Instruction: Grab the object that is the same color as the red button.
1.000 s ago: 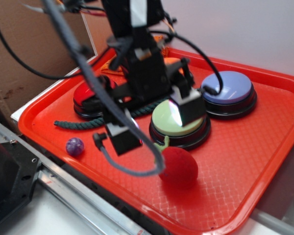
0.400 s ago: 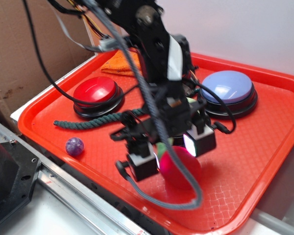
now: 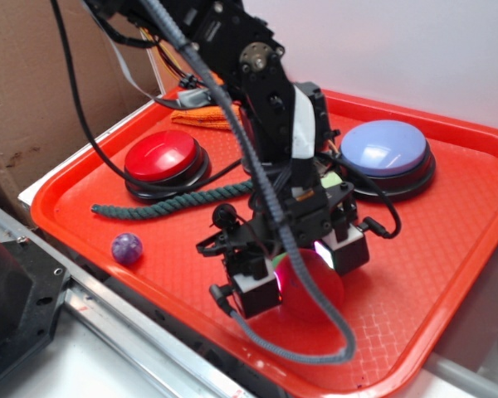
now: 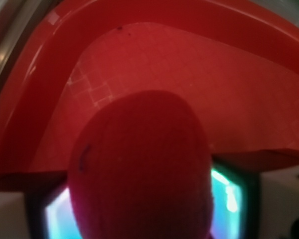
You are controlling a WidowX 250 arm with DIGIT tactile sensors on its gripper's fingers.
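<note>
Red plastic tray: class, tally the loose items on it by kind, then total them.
Dome push-buttons: 4, red, lavender, pale green, mostly hidden, orange, hidden behind the arm
Balls: 2, fuzzy red plush, small purple
Dark green ropes: 1
Orange cloths: 1
Total: 8

Fuzzy red ball point(image 4: 142, 169) between glowing gripper pads point(image 4: 229, 191), red tray point(image 4: 199, 64) behind

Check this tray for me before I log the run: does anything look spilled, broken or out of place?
Nothing stands out. The red plush ball sits between the gripper fingers, on the red tray. The red button, rope and purple ball lie undisturbed.
</note>
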